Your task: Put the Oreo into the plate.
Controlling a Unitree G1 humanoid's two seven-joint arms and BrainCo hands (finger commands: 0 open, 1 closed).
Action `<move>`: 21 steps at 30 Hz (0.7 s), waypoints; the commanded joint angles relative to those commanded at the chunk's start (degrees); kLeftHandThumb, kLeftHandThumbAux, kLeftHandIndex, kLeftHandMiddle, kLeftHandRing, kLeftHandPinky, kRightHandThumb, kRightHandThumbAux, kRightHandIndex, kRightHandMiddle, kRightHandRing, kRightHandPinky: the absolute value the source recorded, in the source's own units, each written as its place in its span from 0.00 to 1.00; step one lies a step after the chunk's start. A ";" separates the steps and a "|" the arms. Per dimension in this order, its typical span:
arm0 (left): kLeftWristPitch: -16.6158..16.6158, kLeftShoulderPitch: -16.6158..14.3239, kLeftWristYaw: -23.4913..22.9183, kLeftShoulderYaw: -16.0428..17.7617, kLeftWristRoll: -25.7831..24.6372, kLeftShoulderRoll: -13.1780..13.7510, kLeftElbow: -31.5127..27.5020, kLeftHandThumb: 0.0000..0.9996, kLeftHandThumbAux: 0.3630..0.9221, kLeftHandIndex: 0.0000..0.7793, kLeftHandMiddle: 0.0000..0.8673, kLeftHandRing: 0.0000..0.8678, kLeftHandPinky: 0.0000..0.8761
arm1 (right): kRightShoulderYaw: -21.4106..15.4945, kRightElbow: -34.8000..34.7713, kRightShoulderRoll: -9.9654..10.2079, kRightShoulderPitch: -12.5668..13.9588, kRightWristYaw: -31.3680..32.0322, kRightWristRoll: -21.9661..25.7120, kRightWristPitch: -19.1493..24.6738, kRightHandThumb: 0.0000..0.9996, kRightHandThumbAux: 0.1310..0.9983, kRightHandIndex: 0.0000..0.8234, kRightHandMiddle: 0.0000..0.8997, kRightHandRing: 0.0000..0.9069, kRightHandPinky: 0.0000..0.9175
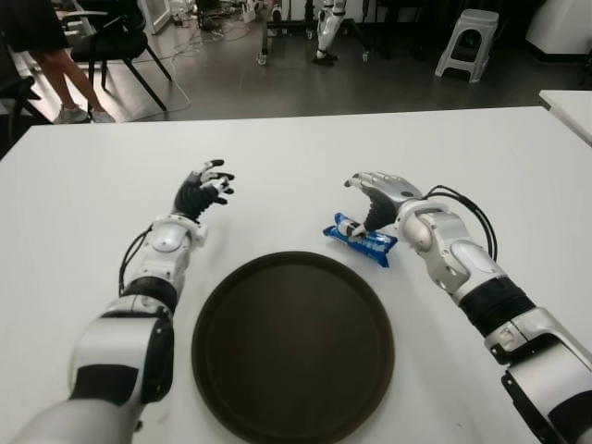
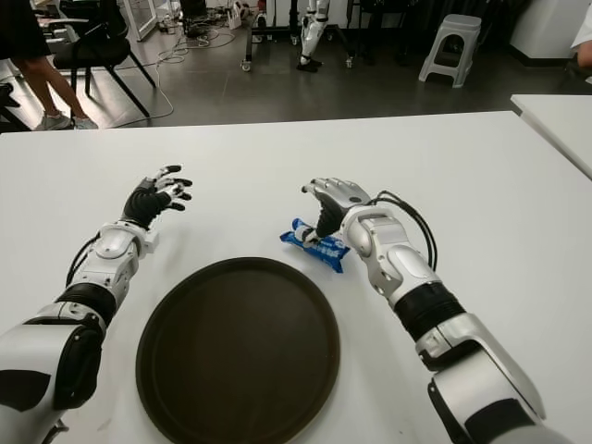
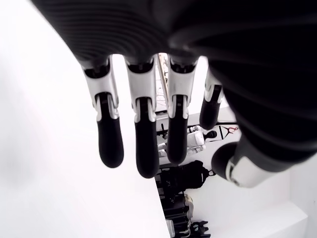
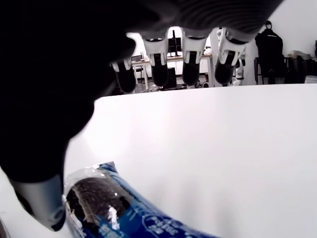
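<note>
While the blue Oreo packet (image 1: 362, 238) lies on the white bench (image 1: 481, 157) just beyond the dark plate's (image 1: 292, 347) rim, right robot hand (image 1: 375, 199) arches over it, thumb touching, fingers unclosed; left robot hand (image 1: 204, 191) hovers spread, empty.

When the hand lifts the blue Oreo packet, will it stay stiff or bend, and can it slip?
The Oreo packet looks like a thin glossy wrapper, so it may slip between smooth fingertips. It lies on its round side on the table, so it could roll. The right hand has only its thumb by the packet; the ends could crinkle, and the biscuits could crack under a hard squeeze.
</note>
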 joint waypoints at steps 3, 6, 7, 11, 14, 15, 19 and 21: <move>-0.01 0.01 -0.01 -0.08 0.03 0.05 0.01 0.24 0.49 0.23 0.38 0.45 0.50 | 0.17 0.20 -0.03 -0.13 0.45 0.06 -0.02 0.00 0.67 0.00 0.00 0.00 0.00; -0.18 -0.04 0.08 -0.27 0.18 0.11 0.01 0.23 0.50 0.24 0.38 0.45 0.50 | 0.67 0.78 -0.11 -0.48 1.67 -0.01 -0.23 0.00 0.68 0.00 0.00 0.00 0.00; -0.24 -0.05 0.12 -0.33 0.22 0.12 0.01 0.23 0.50 0.24 0.38 0.45 0.50 | 0.82 1.07 -0.10 -0.58 1.88 -0.04 -0.39 0.00 0.68 0.00 0.00 0.00 0.00; -0.49 -0.02 0.31 -0.57 0.33 0.14 -0.02 0.21 0.49 0.24 0.38 0.46 0.51 | 1.06 1.62 -0.14 -0.67 2.13 0.04 -1.08 0.00 0.68 0.00 0.00 0.00 0.00; -0.68 0.07 0.57 -0.75 0.39 0.16 -0.05 0.21 0.50 0.24 0.38 0.45 0.51 | 1.10 1.74 -0.12 -0.55 2.09 0.11 -1.54 0.00 0.68 0.00 0.00 0.00 0.00; -0.62 0.07 0.72 -0.77 0.38 0.15 -0.05 0.21 0.51 0.24 0.38 0.45 0.51 | 1.12 1.74 -0.10 -0.53 2.13 0.12 -1.61 0.00 0.68 0.00 0.00 0.00 0.00; -0.37 0.00 1.06 -0.83 0.32 0.10 -0.02 0.21 0.52 0.23 0.37 0.44 0.49 | 1.15 1.83 -0.01 -0.54 2.31 0.06 -1.62 0.00 0.69 0.00 0.00 0.00 0.00; -0.21 -0.03 1.10 -0.82 0.26 0.08 -0.02 0.21 0.52 0.23 0.37 0.43 0.48 | 1.22 1.82 0.05 -0.54 2.40 -0.07 -1.42 0.00 0.69 0.00 0.00 0.00 0.00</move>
